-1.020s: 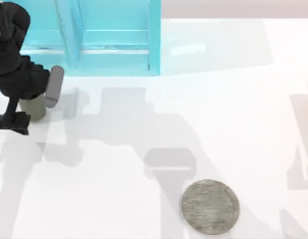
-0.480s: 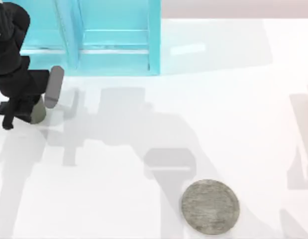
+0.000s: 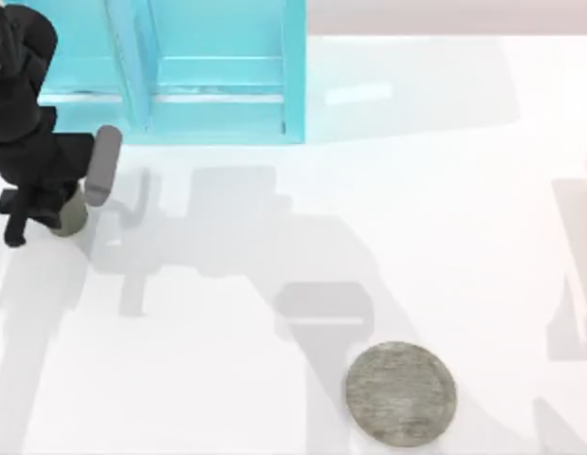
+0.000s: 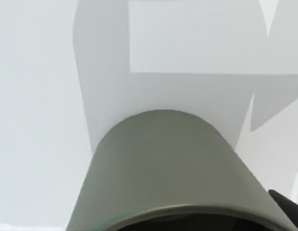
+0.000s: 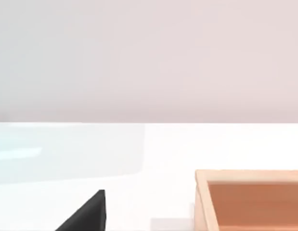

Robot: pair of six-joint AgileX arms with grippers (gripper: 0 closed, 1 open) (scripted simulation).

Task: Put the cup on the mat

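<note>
Olive-grey, the cup [image 3: 73,212] sits at the far left of the white worktop [image 3: 369,237], in the rear half, just in front of a translucent turquoise structure [image 3: 217,71] that stands along the back edge. My left arm reaches over it from the top view's left edge, and my left gripper [image 3: 32,204] lies directly above and around the cup, so that from overhead the black body covers most of the cup and leaves a sliver of its right wall visible. A light grey cylindrical part [image 3: 101,166] of the arm juts out just right of the cup.

From the left wrist view the cup [image 4: 173,168] is immediately under the camera: its plain wall, its rim and the dark inside are close up, and a black finger [image 4: 288,204] touches or nearly touches the rim on one side. I cannot tell whether the gripper is clamped on the cup or merely spread around it.

The mat [image 3: 401,394], a mottled grey disc, lies flat near the front edge, right of centre, well apart from the cup and the gripper.

My right arm is parked; its wrist view looks across the worktop past a black part [image 5: 86,214] to a wooden box [image 5: 250,199].
</note>
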